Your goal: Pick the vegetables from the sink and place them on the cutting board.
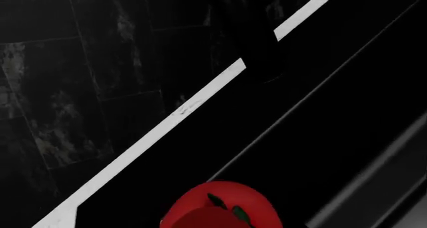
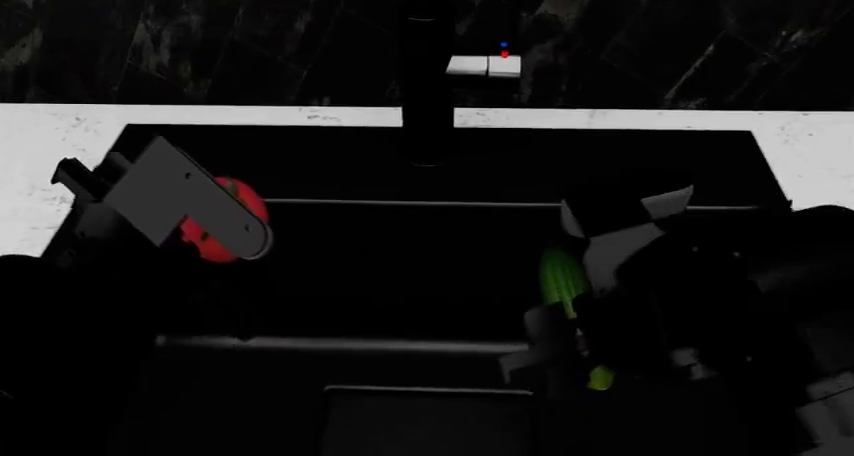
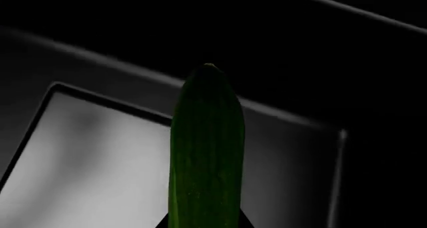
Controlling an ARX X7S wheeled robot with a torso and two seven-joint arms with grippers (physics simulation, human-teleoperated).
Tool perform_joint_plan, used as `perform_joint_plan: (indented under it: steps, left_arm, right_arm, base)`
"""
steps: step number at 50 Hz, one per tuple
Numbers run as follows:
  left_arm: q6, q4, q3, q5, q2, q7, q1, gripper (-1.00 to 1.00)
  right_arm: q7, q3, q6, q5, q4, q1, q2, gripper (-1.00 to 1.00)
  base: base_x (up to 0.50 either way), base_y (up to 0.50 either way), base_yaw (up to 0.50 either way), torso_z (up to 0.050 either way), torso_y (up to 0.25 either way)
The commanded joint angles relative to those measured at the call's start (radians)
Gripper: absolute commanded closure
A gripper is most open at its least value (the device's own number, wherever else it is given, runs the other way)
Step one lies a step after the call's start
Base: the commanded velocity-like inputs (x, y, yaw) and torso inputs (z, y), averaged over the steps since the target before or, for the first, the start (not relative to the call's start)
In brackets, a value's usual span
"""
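Over the large rectangular black sink [image 2: 400,276] set into the white marbled bench [image 2: 40,156], both arms are raised above the basin at once. At the left, the left tool [image 2: 220,226] sits right at the round red tomato with its dark green stem [image 2: 230,201]; the grey casing hides the fingers, but it has closed on the fruit. Further right stands the dark tap column [image 2: 424,86]. At the right, the right tool [image 2: 574,306] lies along the slim green cucumber [image 2: 561,276], and again its opening is hidden. I judge the pick-up step is in hand; each arm already holds its vegetable, lifted; next comes a carry to the cutting board, which no view shows. The left wrist view gives the tomato [image 1: 223,208] close up by the pale bench edge. The right wrist view alone shows the cucumber [image 3: 207,153] jutting lengthwise from the tool over a paler recessed panel [image 3: 87,163].
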Motion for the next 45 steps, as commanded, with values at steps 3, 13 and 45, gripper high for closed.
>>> perform_joint_plan:
  steps: [3, 13, 45]
  left_arm:
    - [-0.001, -0.005, -0.038, -0.035, 0.005, -0.063, -0.002, 1.0]
    - [-0.02, 0.034, -0.037, -0.026, -0.001, -0.089, -0.003, 1.0]
    - [-0.098, 0.28, -0.119, -0.108, -0.008, -0.18, 0.11, 1.0]
  right_arm:
    - [0.091, 0.063, 0.048, 0.057, -0.177, -0.02, 0.071, 1.0]
    - [0.154, 0.106, 0.073, 0.104, -0.215, -0.033, 0.082, 1.0]
    - [0.324, 0.251, 0.009, 0.226, -0.449, -0.138, 0.175, 1.0]
  base:
    - [0.0, 0.0, 0.0, 0.0, 0.25]
    - [-0.44, 0.0, 0.0, 0.0, 0.0]
    - [-0.16, -0.26, 0.0, 0.0, 0.0]
